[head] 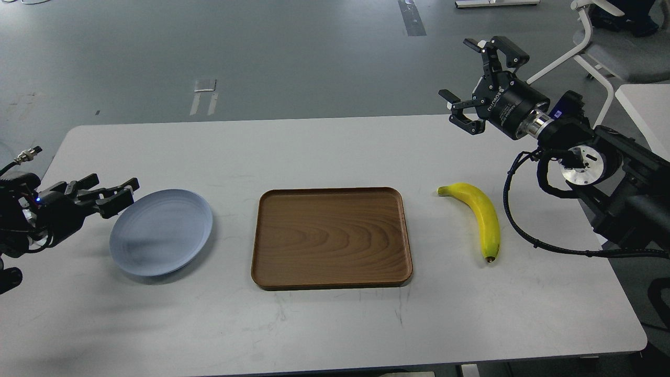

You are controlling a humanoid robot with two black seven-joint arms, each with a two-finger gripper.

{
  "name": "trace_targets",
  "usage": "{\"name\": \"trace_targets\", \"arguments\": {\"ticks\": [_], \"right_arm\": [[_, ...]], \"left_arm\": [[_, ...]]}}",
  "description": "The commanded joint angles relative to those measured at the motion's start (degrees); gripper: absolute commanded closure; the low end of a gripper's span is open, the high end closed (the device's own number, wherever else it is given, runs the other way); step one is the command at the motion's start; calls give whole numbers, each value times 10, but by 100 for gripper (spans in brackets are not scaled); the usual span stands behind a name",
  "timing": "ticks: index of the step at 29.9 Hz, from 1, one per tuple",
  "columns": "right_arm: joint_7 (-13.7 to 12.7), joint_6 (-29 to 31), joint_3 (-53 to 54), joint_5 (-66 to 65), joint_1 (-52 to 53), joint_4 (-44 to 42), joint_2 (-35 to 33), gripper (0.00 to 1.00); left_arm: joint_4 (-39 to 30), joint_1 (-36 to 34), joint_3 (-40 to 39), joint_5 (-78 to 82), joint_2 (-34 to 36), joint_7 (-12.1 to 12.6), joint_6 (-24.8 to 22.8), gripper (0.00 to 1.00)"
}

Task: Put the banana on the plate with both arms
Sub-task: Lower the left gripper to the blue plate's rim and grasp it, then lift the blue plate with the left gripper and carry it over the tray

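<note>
Three things lie in a row before you on the white table (335, 324): the pale blue-grey plate (161, 232) to the left, a brown wooden tray (332, 237) in the middle, the banana (477, 215) to the right, dark tip toward you, well apart from the plate. Your left gripper (118, 195) sits at the plate's left rim, fingers wide open; it does not grip the rim. Farther back, your right gripper (466, 78) hangs above the table's far right, fingers spread wide, holding nothing.
</note>
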Motion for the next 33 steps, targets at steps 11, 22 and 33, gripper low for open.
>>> {"name": "trace_targets", "arguments": {"ticks": [11, 22, 33], "right_arm": [[0, 0, -1, 0, -2, 0, -2, 0], [0, 0, 0, 0, -3, 0, -3, 0], [0, 0, -1, 0, -8, 0, -3, 0]], "left_arm": [[6, 60, 0, -65, -20, -5, 5, 3], [44, 63, 1, -67, -49, -4, 4, 7], [45, 81, 5, -64, -48, -6, 0, 58]]}}
